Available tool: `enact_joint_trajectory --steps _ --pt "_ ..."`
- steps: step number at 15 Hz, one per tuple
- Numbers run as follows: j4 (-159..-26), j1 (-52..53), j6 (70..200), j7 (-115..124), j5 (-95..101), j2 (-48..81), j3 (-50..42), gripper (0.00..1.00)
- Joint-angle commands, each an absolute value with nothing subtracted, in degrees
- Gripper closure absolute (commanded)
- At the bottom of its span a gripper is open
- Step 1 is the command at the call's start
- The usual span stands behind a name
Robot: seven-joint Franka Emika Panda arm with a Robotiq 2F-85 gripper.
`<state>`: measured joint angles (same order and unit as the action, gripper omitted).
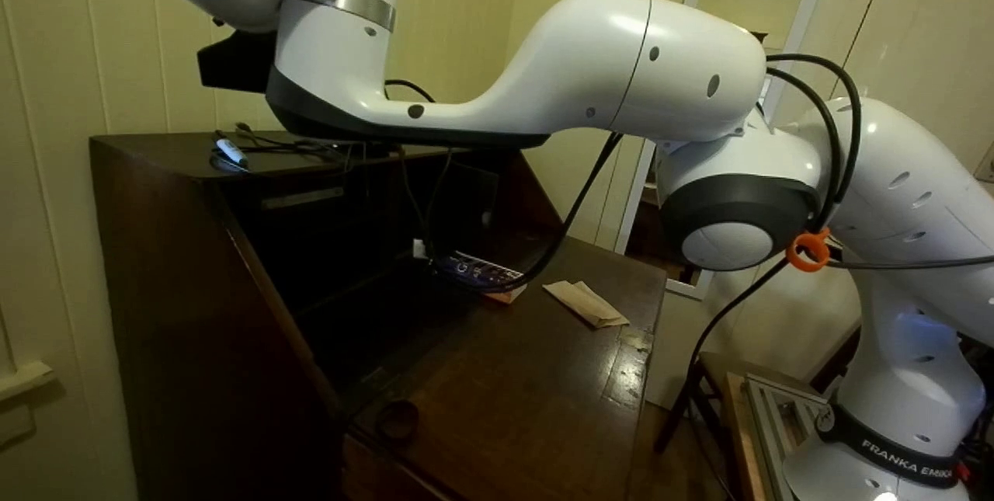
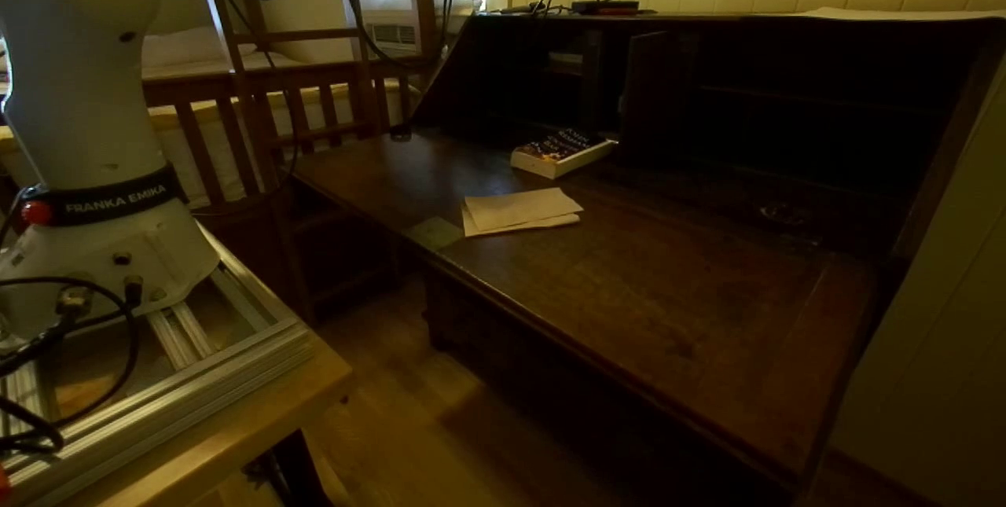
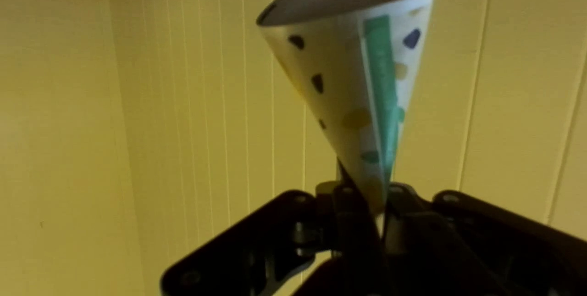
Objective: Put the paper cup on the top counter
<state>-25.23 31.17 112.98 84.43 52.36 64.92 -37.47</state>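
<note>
"Paper cup (image 3: 339,66)! Pinched at its narrow end by the tightly closed gripper (image 3: 375,199), in front of the yellow panelled wall (image 3: 183,126)!"

"Looks featherlight, thin, easily crushed; best gripped right there, sparing the open rim."

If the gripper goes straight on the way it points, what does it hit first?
Likely the yellow panelled wall, with the held paper cup touching before the gripper; the wrist view shows nothing between, though depth is unclear.
</note>
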Motion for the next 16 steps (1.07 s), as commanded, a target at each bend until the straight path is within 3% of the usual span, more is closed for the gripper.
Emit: enact_joint_trajectory --steps 1,8,10,11,16 --pt "-25.24 34.06 109.68 85.33 60.56 67.58 -38.43 0.99" --pt "-25.27 36.52 101.93 84.70 70.32 70.20 -35.39 0.99" --pt "-25.27 35.32 105.02 85.54 69.96 69.28 -32.10 0.99" --pt "-25.25 35.61 103.07 84.93 70.83 69.63 -31.93 0.95" --pt "-25.24 36.84 101.36 88.76 73.99 70.56 -32.59 0.99"
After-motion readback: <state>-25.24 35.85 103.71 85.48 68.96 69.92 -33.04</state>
